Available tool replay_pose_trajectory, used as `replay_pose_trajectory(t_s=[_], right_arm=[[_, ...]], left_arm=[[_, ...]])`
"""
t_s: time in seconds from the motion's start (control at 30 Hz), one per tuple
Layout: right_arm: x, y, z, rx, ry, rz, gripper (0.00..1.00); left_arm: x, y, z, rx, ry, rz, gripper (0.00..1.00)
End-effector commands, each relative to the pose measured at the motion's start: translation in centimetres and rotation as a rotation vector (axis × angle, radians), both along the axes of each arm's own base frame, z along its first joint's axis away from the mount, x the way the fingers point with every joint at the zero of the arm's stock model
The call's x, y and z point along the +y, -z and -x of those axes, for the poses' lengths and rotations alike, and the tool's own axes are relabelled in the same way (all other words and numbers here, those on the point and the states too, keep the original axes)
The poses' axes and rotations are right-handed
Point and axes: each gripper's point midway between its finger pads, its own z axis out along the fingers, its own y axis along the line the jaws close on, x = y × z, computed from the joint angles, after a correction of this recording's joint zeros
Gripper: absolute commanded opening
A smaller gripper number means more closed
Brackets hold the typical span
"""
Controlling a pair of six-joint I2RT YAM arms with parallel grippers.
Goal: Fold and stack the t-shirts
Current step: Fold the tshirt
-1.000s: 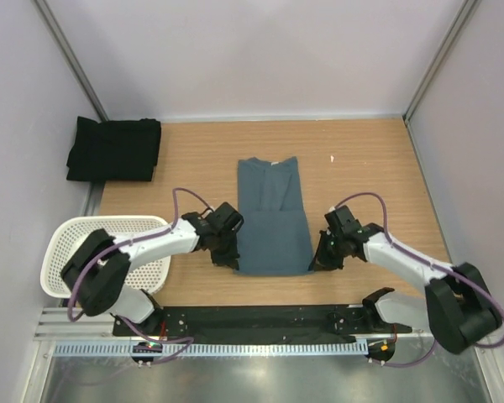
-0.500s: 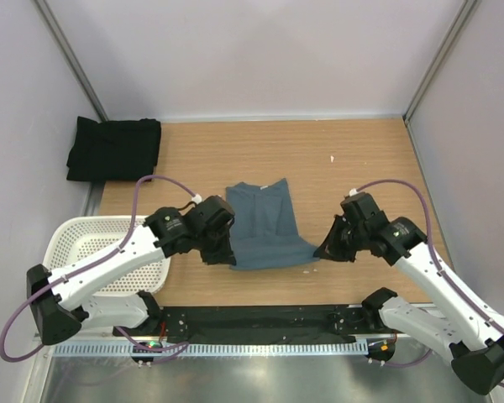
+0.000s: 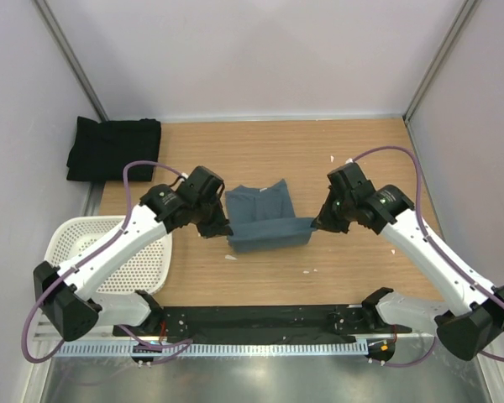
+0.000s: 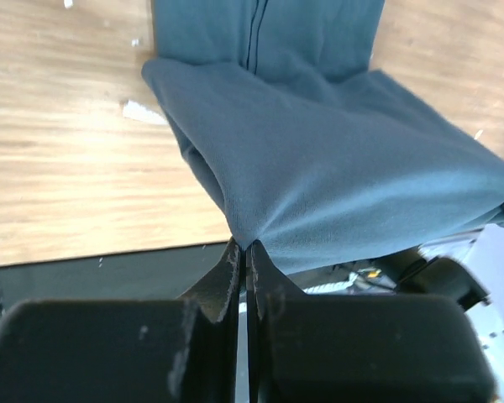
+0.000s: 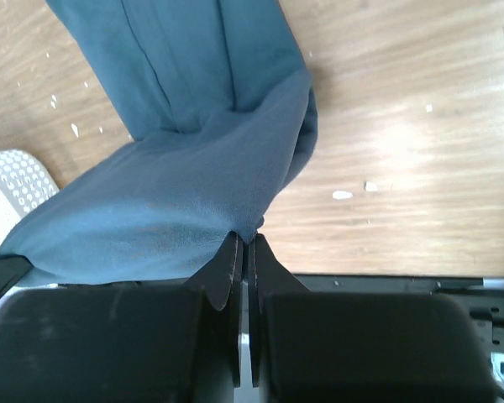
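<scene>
The slate blue-grey t-shirt (image 3: pixel 265 218) lies mid-table, its near hem lifted off the wood and stretched between both grippers. My left gripper (image 3: pixel 225 236) is shut on the hem's left corner; the cloth (image 4: pixel 319 168) fans out from its fingertips (image 4: pixel 245 245). My right gripper (image 3: pixel 316 223) is shut on the hem's right corner; the cloth (image 5: pixel 193 193) hangs from its tips (image 5: pixel 245 239). The shirt's far part with the collar rests flat on the table. The black t-shirt (image 3: pixel 114 149) lies folded at the far left, untouched.
A white perforated basket (image 3: pixel 118 252) stands at the near left beside the left arm, its corner also in the right wrist view (image 5: pixel 8 180). Grey walls enclose the wooden table (image 3: pixel 361 159). A black rail (image 3: pixel 260 323) runs along the near edge. Small white specks dot the wood.
Both grippers have risen and moved away from the near edge, carrying the blue-grey shirt's near hem up and toward its collar. The visible shirt is shorter. The black shirt has not moved.
</scene>
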Motion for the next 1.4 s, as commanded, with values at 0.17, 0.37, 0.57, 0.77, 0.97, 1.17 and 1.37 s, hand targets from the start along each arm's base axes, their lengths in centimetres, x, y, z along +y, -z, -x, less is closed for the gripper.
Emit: replay_pose_trajectory(t_s=[0.17, 0.37, 0.57, 0.77, 0.97, 1.17, 1.37], right_arm=[[0.0, -1.6, -7.1, -0.157, 0.058, 0.117, 0.01], [0.0, -0.5, -11.3, -0.176, 0.060, 0.179, 0.01], [-0.2, 1.9, -16.2, -0.175, 0.062, 0.188, 0.01], [0.3, 4.7, -21.2, -0.157, 0.046, 0.202, 0.01], [2.0, 7.1, -24.6, -0.139, -0.003, 0.187, 0.01], [2.4, 6.8, -28.1, -0.167, 0.005, 0.147, 0.24], [3.6, 2.6, -31.1, -0.259, -0.082, 0.049, 0.77]], left_arm=[[1.3, 1.8, -3.0, 0.020, -0.035, 0.005, 0.00], [2.5, 4.3, -6.1, 0.040, -0.084, 0.029, 0.00], [2.5, 6.1, -10.9, 0.035, -0.071, 0.030, 0.00], [2.7, 7.5, -15.2, 0.041, -0.080, 0.035, 0.00], [3.2, 8.8, -18.0, 0.051, -0.101, 0.038, 0.01], [3.5, 9.3, -20.9, 0.031, -0.074, 0.053, 0.65], [5.6, 4.0, -24.6, -0.140, -0.078, -0.006, 0.78]])
